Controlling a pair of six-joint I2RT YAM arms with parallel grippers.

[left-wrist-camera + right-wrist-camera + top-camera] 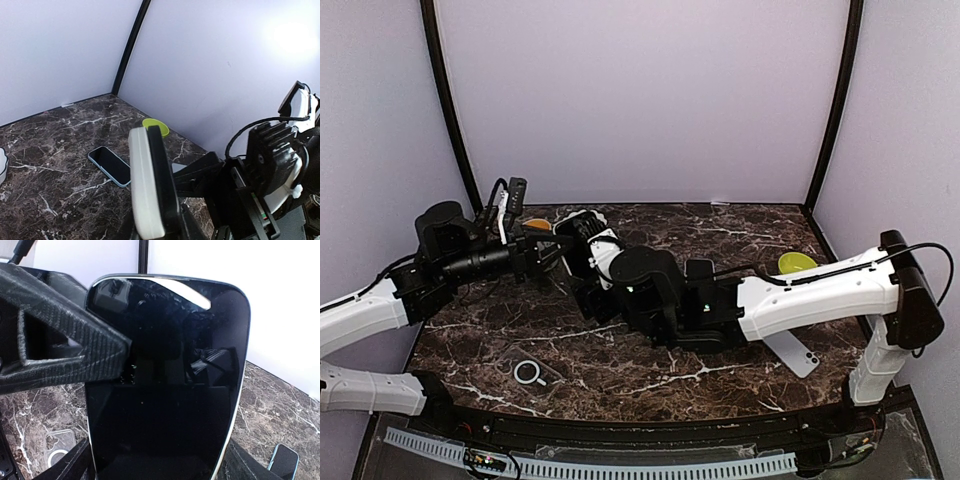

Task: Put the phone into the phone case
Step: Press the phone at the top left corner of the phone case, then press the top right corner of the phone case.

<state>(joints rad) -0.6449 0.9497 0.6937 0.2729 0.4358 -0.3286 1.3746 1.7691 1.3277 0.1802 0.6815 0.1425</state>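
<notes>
The phone (165, 380), black screen and white rim, is held upright in the air between both grippers, left of the table's middle. My right gripper (160, 467) is shut on its two long edges. My left gripper (155, 222) sees the phone (150, 185) edge-on between its fingers. One left finger (65, 340) lies against the screen's left side. In the top view the left gripper (546, 254) and the right gripper (578, 242) meet, and the phone is mostly hidden there. The clear phone case (528, 372) with a white ring lies flat near the front left, and also shows in the right wrist view (59, 450).
A second phone (798, 350) lies flat at the right, also in the left wrist view (111, 165) and the right wrist view (284, 460). A green bowl (796, 263) stands at the back right. An orange object (535, 225) lies at the back left.
</notes>
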